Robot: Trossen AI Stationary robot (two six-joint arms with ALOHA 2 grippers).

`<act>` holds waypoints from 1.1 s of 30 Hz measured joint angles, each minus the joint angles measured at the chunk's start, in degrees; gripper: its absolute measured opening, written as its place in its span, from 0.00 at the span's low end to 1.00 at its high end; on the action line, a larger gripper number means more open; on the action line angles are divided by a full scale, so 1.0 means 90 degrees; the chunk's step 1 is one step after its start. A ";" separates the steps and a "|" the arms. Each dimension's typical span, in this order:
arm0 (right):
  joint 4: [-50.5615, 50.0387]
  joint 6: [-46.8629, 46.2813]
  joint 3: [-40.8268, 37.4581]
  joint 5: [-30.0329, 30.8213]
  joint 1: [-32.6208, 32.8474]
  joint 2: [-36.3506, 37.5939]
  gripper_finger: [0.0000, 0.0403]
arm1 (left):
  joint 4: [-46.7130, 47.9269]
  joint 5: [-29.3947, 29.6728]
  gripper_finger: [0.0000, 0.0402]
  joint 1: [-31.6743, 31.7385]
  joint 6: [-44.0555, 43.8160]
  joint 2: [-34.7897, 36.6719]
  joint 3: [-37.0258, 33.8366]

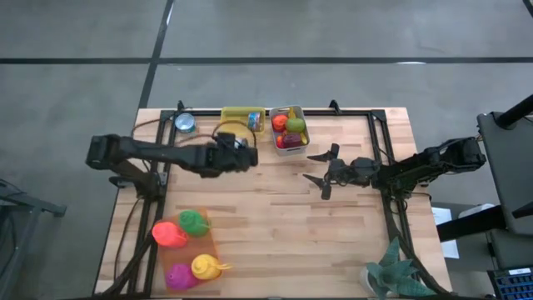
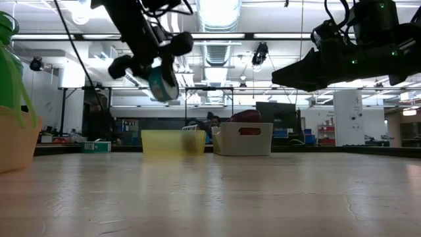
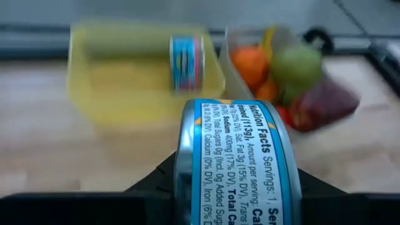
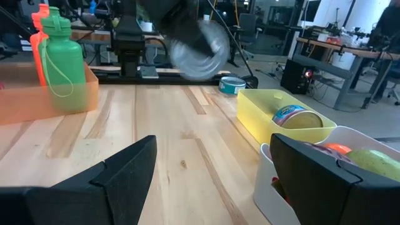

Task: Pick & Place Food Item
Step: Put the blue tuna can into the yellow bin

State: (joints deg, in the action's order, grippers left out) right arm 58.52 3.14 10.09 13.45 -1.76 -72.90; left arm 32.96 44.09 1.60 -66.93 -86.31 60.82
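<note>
My left gripper (image 1: pixel 234 155) is above the table's middle left, just near of the yellow bin (image 1: pixel 240 116), and is shut on a blue-labelled can (image 3: pixel 238 164). In the low view that can (image 2: pixel 163 83) hangs high over the tabletop. A second can (image 3: pixel 186 55) lies on its side in the yellow bin. A third can (image 1: pixel 184 123) stands on the table left of the bin. The white bin (image 1: pixel 291 138) beside it holds fruit (image 3: pixel 279 74). My right gripper (image 1: pixel 323 172) is open at the middle right and touches nothing. My left gripper pinches the can between its two fingers, one on each side of it (image 3: pixel 185 164), with the printed side wall (image 3: pixel 247 140) facing the wrist camera. The fingers slant down toward the far edge. The can is lifted clear of the table and tilted.
An orange tray (image 1: pixel 210 243) with several coloured bottles (image 1: pixel 192 222) stands at the near left. A green plant (image 1: pixel 395 273) sits at the near right corner. Bare wood lies between the two grippers and toward the near edge.
</note>
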 joint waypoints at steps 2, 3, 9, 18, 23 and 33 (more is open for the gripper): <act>0.0000 -0.0011 0.0002 0.0000 0.0000 0.0000 0.76 | -0.0194 0.0031 0.32 0.0321 0.0568 0.0217 0.0004; 0.0000 -0.0012 0.0002 -0.0001 0.0000 0.0000 0.76 | -0.0286 -0.0014 0.32 0.0541 0.0845 0.0312 0.0004; 0.0000 -0.0012 0.0000 0.0000 -0.0002 0.0000 0.76 | -0.0716 -0.1990 0.32 0.2373 0.2109 0.0628 0.0143; 0.0000 -0.0013 0.0001 0.0001 -0.0001 0.0000 0.76 | -0.0317 -0.4505 0.32 0.4282 0.1411 0.0078 0.0628; 0.0000 0.0003 0.0000 0.0157 -0.0002 0.0000 0.76 | 0.1051 -0.4429 0.32 0.4315 0.1501 -0.0716 0.2045; -0.0002 0.0764 0.0002 0.0345 -0.0002 0.0000 0.76 | 0.3198 -0.4408 0.32 0.4368 0.2093 -0.2710 0.4367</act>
State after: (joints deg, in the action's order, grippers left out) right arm 58.50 10.01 10.11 16.56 -1.78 -72.90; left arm 61.74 4.41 40.91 -48.09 -110.70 100.12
